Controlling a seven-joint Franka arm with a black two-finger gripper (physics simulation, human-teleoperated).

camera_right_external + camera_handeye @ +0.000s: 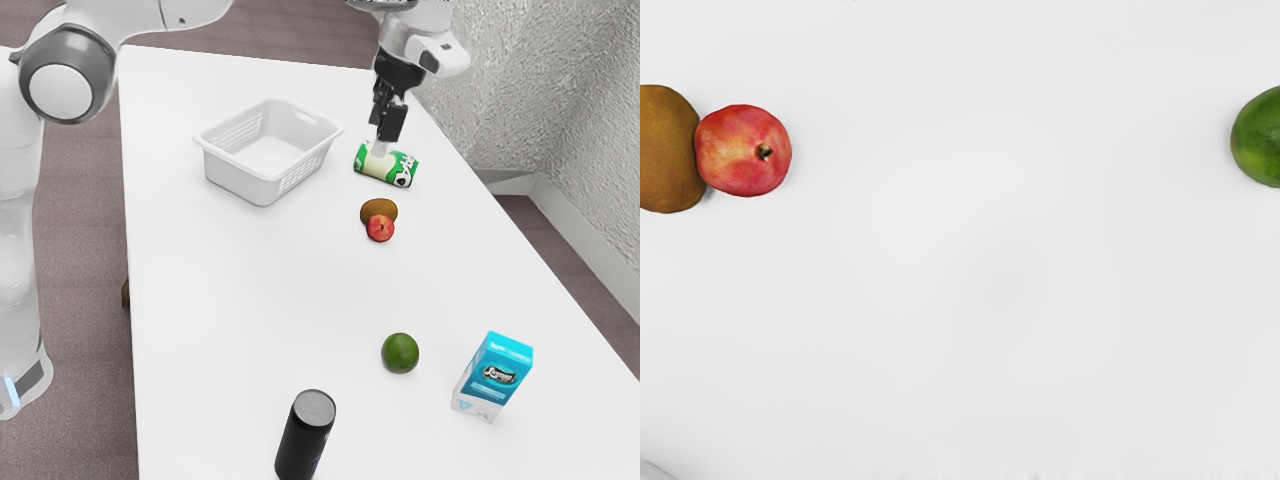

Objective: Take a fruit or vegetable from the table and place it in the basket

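Three fruits: a brown fruit (665,150) and a red fruit (743,150) touching, brown on the far side of red; a green fruit (1257,140) well apart, nearer in the exterior view. All lying on the white table (200,350), ready to choose from.
Basket: white and empty (230,178), on the far part of the table, toward the exterior view's left of the fruits.
Gripper: raised above the table (388,138), in line with the green-and-white can (397,168) in the exterior view. Apart from all three fruits. Fingers spread or pressed together: cannot tell.
Can: on its side, to the exterior view's right of the basket. Not a target.
Carton: blue and white (492,375), standing at the near right of the exterior view. Best left alone.
Black cylinder: upright (306,435), near, to the exterior view's left of the carton.
Step in hand: probably choosing and approaching a fruit, before any grasp.
Next move: line up over one fruit, then lower with room on both sides. Likely simpler with green, standing alone; with red or brown, a risk of nudging the neighbour.
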